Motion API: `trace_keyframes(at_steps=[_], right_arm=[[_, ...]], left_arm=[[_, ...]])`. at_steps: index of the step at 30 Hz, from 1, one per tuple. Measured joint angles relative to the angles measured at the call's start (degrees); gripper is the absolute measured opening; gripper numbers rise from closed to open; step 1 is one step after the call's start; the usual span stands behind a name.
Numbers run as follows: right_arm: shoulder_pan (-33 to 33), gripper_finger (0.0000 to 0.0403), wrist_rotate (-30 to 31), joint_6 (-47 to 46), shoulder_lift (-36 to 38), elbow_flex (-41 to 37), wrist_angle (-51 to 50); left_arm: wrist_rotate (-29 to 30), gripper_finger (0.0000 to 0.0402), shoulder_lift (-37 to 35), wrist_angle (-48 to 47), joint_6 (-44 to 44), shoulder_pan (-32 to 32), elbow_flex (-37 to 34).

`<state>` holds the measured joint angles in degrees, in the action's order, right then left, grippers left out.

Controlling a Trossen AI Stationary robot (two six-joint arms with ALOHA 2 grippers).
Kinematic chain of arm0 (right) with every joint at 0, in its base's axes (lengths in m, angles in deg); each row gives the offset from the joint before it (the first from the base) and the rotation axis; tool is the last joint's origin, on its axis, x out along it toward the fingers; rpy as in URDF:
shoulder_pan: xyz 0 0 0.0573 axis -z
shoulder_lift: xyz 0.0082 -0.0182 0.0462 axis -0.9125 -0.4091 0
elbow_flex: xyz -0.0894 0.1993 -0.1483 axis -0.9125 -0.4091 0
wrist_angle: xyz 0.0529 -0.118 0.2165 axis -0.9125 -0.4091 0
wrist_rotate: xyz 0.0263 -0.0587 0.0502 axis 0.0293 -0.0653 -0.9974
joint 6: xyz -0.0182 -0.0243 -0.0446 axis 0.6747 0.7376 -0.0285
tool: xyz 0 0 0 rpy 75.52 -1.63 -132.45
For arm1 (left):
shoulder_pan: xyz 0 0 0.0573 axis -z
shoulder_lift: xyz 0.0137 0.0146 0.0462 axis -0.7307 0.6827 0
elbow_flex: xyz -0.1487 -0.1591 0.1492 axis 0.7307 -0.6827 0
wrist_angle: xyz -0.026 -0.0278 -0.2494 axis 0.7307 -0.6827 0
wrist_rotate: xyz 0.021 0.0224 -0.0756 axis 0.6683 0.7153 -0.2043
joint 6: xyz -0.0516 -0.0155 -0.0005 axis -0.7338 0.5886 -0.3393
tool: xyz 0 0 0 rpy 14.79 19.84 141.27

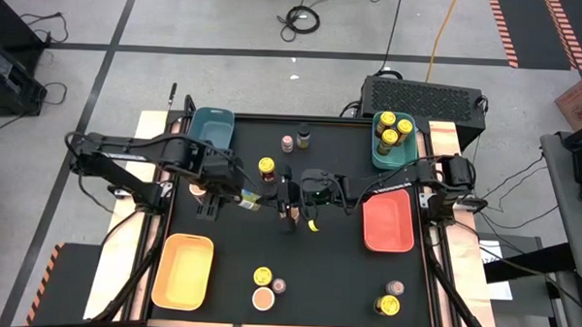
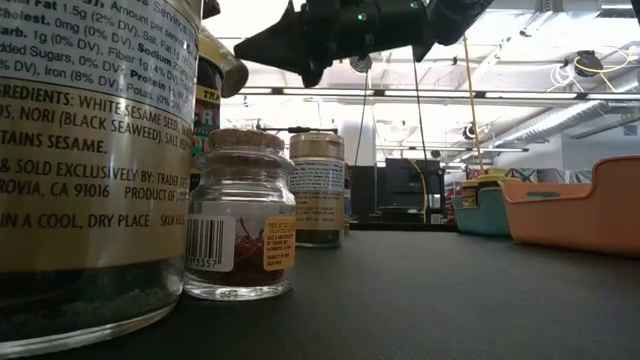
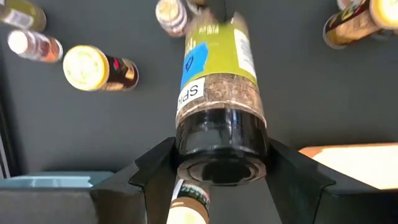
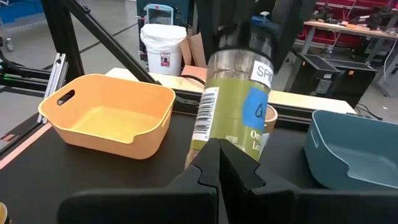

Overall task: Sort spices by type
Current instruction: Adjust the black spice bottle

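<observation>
The left gripper (image 3: pixel 221 165) is clamped on the dark lid of a green-labelled jar (image 3: pixel 219 74), held above mid-table. The right gripper (image 4: pixel 217 163), fingers together, sits just beside the jar's far end. The jar is probably rigid, smooth, light and breakable; grip the lid or body squarely. Open table (image 1: pixel 336 272) lies between the trays (image 1: pixel 182 268); loose jars (image 1: pixel 267 167) stand near.

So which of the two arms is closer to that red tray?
The right. Its tool is mid-table, left of the red tray with bare table between; the left tool, holding a jar, sits slightly farther away.
</observation>
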<state>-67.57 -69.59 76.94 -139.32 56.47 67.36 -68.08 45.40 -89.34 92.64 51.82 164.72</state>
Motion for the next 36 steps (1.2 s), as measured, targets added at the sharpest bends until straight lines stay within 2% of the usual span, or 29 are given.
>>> trace_keyframes(at_steps=[7,16,22,29,36], right_arm=[[0.04,0.0,0.41,0.13,-0.02,-0.02,0.22],[0.04,0.0,0.38,1.31,0.14,-0.03,0.35],[-0.4,0.0,0.4,4.47,5.98,-0.11,-5.04],[-0.48,0.0,0.48,6.0,11.45,-0.2,-13.89],[-1.01,0.0,2.64,5.74,12.0,-2.85,-14.01]], left_arm=[[-0.38,0.0215,0.0,0.87,0.11,0.03,4.2],[-0.45,0.0215,0.0,-0.16,0.09,0.03,4.52],[-0.47,0.0215,0.0,-6.82,-3.7,0.04,4.51],[-0.39,0.0215,0.03,-9.68,-7.51,0.55,-2.76],[-0.53,0.0215,0.0,-8.46,-7.52,-0.22,-14.32]])
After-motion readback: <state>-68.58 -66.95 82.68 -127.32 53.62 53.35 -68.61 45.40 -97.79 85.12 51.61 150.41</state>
